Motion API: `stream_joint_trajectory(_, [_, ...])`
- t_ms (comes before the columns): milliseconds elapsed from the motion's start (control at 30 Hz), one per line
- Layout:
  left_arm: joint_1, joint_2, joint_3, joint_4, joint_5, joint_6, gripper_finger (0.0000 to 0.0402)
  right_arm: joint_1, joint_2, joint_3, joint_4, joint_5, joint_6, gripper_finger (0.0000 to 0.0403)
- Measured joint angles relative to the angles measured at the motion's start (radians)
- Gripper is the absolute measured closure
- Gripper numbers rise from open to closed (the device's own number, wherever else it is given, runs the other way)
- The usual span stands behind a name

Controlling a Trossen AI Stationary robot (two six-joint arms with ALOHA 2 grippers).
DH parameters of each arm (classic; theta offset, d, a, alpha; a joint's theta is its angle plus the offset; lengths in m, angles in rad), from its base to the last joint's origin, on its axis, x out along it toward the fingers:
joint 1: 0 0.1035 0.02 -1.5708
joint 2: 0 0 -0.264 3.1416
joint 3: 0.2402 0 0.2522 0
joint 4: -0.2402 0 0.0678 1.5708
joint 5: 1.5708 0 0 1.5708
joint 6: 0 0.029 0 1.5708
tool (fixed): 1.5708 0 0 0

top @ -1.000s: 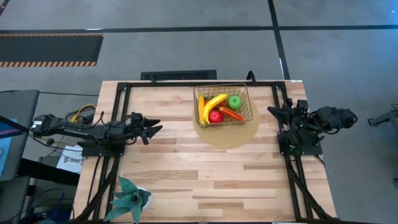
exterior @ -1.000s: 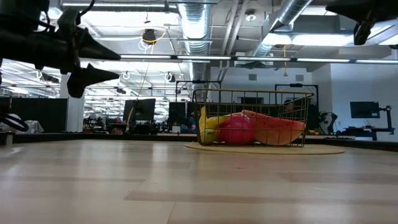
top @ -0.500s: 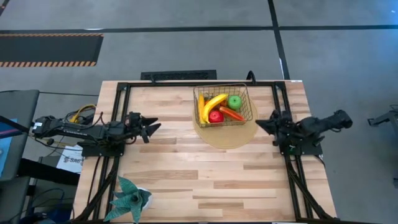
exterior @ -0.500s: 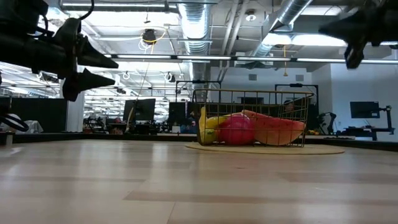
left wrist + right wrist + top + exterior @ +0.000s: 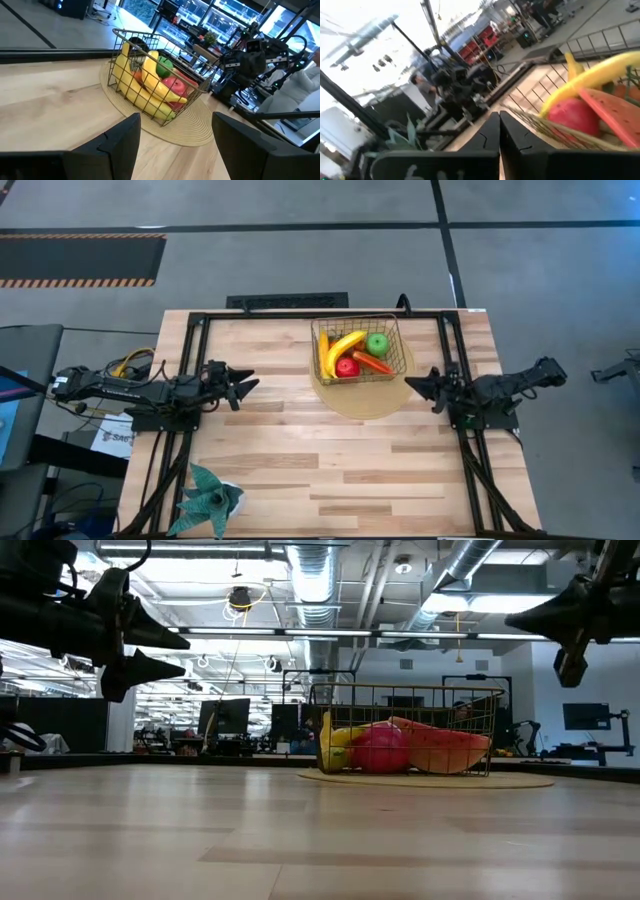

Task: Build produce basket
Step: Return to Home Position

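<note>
The gold wire basket (image 5: 356, 350) stands on a round tan mat (image 5: 362, 392) at the table's far middle. In it lie yellow bananas (image 5: 340, 346), a red apple (image 5: 347, 367), a green apple (image 5: 377, 344) and an orange-red piece (image 5: 374, 363). It also shows in the left wrist view (image 5: 155, 85) and the low view (image 5: 405, 730). My left gripper (image 5: 246, 384) is open and empty at the table's left side, above the wood. My right gripper (image 5: 412, 383) is shut and empty, at the mat's right edge, above the table.
A teal spiky-leaved plant (image 5: 208, 498) stands at the table's near left corner. Black frame rails (image 5: 190, 360) run along the table's left, right and far sides. Bare wood (image 5: 330, 460) lies between the arms and toward the near edge.
My right gripper has turned slightly and has moved toward the mat's right edge and lower. My left gripper has stayed about where it was. The basket and produce have kept still.
</note>
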State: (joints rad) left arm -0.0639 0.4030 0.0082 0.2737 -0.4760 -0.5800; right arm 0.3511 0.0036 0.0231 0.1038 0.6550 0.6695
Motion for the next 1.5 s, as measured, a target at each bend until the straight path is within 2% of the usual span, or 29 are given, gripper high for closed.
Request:
stream_joint_trajectory(167, [0.000,0.000,-0.001,0.006,0.012,0.000,0.0171,0.002,0.002,0.003,-0.068,-0.006,0.003,0.0372])
stream_joint_trajectory(300, [0.000,0.000,-0.001,0.049,0.110,0.135,0.0171,-0.001,0.000,0.003,-0.056,-0.007,0.035,0.0368])
stream_joint_trajectory(400, [0.000,0.000,-0.001,0.089,0.188,0.231,0.0171,-0.013,0.000,0.000,-0.033,-0.005,-0.093,0.0368])
stream_joint_trajectory(533, [0.000,0.000,-0.001,0.081,0.192,0.308,0.0171,-0.035,0.000,0.000,-0.010,-0.009,-0.240,0.0371])
stream_joint_trajectory(633, [0.003,0.000,-0.002,0.051,0.192,0.315,0.0171,-0.069,0.000,0.000,-0.026,-0.083,-0.247,0.0372])
stream_joint_trajectory(733, [0.023,0.000,-0.002,0.073,0.235,0.336,0.0171,-0.107,0.000,0.000,-0.042,-0.183,-0.242,0.0371])
stream_joint_trajectory(967, [0.108,0.000,-0.002,0.160,0.362,0.419,0.0171,-0.195,0.000,0.000,-0.041,-0.226,-0.283,0.0369])
stream_joint_trajectory(1167, [0.181,0.000,-0.002,0.142,0.490,0.431,0.0171,-0.259,0.000,0.000,0.012,-0.362,-0.368,0.0372])
stream_joint_trajectory(1367, [0.206,0.000,-0.002,0.227,0.542,0.476,0.0171,-0.288,0.000,0.000,0.021,-0.369,-0.380,0.0370])
stream_joint_trajectory(1500, [0.195,0.000,0.004,0.284,0.542,0.426,0.0171,-0.289,0.000,0.000,0.028,-0.369,-0.360,0.0372])
